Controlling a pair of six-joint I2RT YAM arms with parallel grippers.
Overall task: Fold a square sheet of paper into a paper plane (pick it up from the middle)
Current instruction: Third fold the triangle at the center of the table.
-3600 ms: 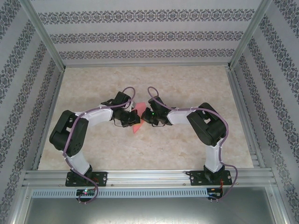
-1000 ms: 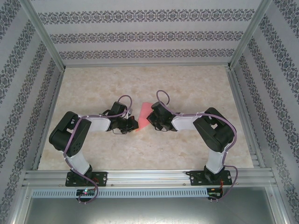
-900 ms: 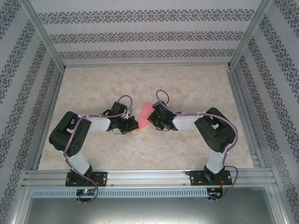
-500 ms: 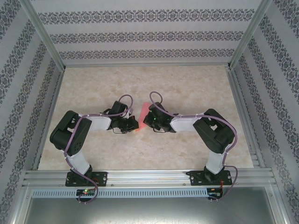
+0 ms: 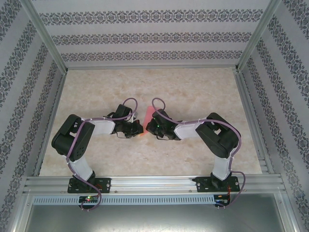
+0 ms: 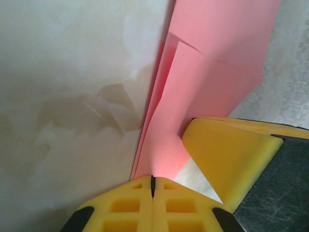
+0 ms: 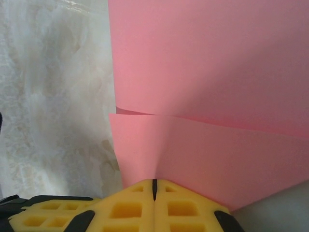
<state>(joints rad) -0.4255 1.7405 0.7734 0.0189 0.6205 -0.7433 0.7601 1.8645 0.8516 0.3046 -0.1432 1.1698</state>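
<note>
Clamping thin, creased salmon-pink paper (image 6: 212, 82), left gripper (image 6: 152, 185) and right gripper (image 7: 154, 186) press yellow honeycombed jaws together.

Your top external camera sits high behind the arm bases. It looks forward and down, taking in the whole table (image 5: 193, 87) from a distance. Your left wrist camera looks out along the left gripper (image 6: 152, 180), very near the pink paper (image 6: 212, 63), with table surface to its left. Your right wrist camera looks out along the right gripper (image 7: 154, 182), even nearer to the same sheet. All three views share that paper and the table beside it.
</note>
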